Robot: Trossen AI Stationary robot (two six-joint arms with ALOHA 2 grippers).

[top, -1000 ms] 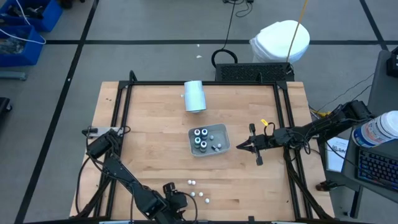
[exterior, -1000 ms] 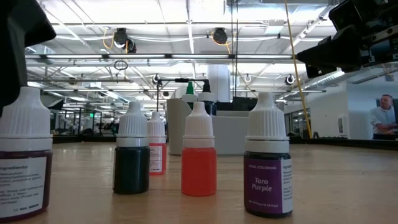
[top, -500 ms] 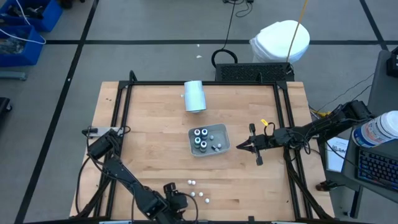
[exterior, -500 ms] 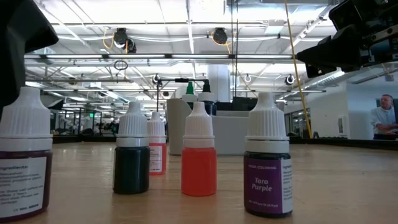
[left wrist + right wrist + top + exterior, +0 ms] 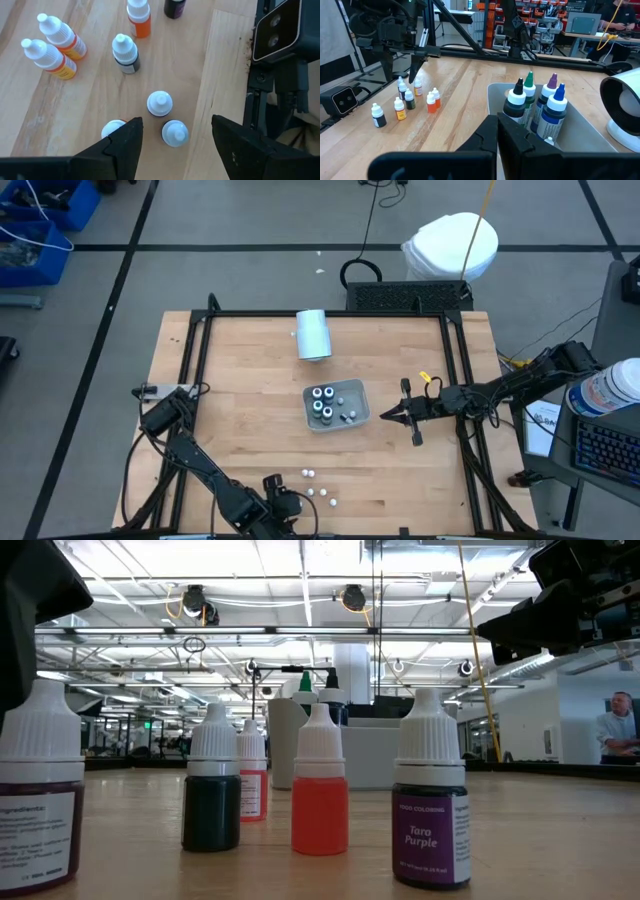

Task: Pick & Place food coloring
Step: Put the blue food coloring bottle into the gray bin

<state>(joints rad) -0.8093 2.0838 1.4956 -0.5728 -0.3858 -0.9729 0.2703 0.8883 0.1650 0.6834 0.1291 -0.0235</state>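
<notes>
Nothing moved, food coloring bottles [image 5: 159, 104] upright, tips up, L fingers [image 5: 122, 145] apart

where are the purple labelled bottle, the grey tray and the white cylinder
purple labelled bottle [image 5: 430, 830], low view, on its label
grey tray [image 5: 358, 392], high view, on its far right rim
white cylinder [image 5: 313, 335], high view, on its side

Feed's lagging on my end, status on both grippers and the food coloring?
Left gripper open, hovering over small bottles at table's near edge. Right gripper shut, empty, beside grey tray. Four dark bottles in tray. Nothing blocking.
</notes>
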